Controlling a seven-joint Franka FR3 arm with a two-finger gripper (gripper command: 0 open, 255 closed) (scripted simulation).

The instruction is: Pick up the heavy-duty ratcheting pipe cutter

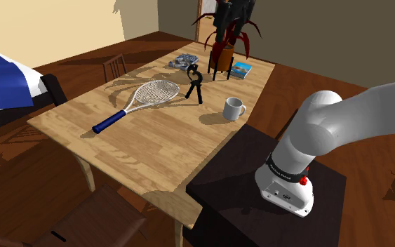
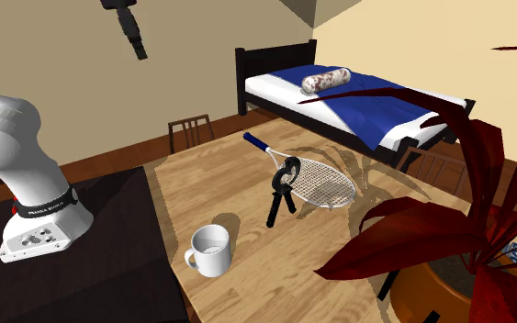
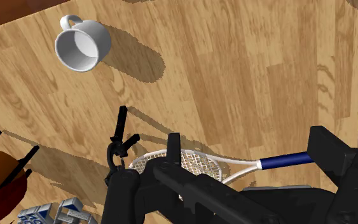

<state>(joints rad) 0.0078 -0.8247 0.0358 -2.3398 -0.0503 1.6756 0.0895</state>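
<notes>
Wrist view: one pipe cutter (image 3: 119, 132), one mug (image 3: 82, 46), one racket (image 3: 193, 164); end effector (image 3: 247, 141) wide.

You're looking at an arm (image 1: 350, 116) of smooth, rounded white shells. Just above the white base (image 1: 287, 193) a dark band (image 1: 285, 170) wraps the joint — it carries small white lettering, too fine to read — with a red spot (image 1: 303, 180) beside it. Small dark marks dot the base's face. The gripper (image 2: 138, 46) is black all over, blocky and hard-edged.
</notes>
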